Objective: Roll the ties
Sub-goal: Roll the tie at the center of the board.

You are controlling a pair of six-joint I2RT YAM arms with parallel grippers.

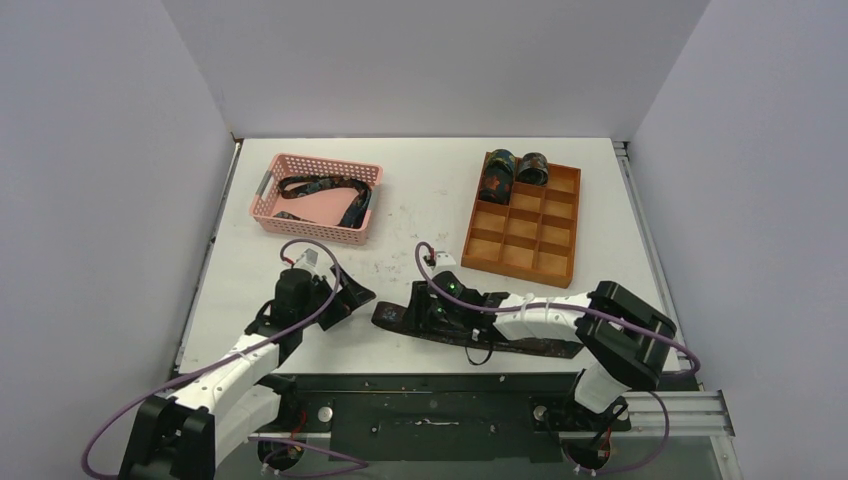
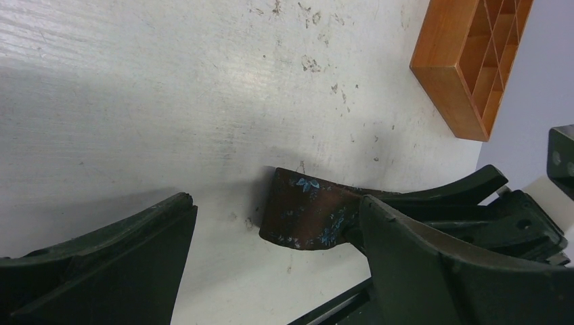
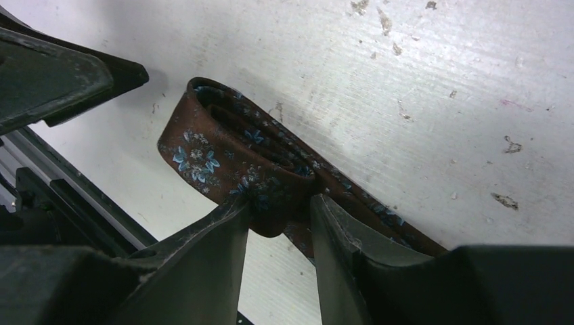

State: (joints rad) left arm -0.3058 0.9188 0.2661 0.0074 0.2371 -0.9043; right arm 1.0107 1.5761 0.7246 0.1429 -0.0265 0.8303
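A dark tie (image 1: 392, 316) with small blue-green flowers lies flat along the table's near edge, its left end folded over into a loose loop (image 3: 216, 145). My right gripper (image 3: 281, 203) is closing on that folded end, fabric bunched between both fingers. In the top view the right gripper (image 1: 440, 305) sits over the tie's left part and hides its middle. My left gripper (image 1: 345, 300) stands open just left of the tie's end (image 2: 308, 213), holding nothing. Three rolled ties (image 1: 497, 172) (image 1: 532, 168) stand in the back compartments of the wooden tray (image 1: 520, 263). Another tie (image 1: 325, 187) lies loose in the pink basket (image 1: 285, 222).
The wooden tray's corner (image 2: 453, 88) shows at the upper right of the left wrist view. Purple cables (image 1: 310, 245) arc over both arms. A black and metal rail (image 1: 430, 400) runs along the table's near edge, just in front of the tie. Grey walls enclose the table.
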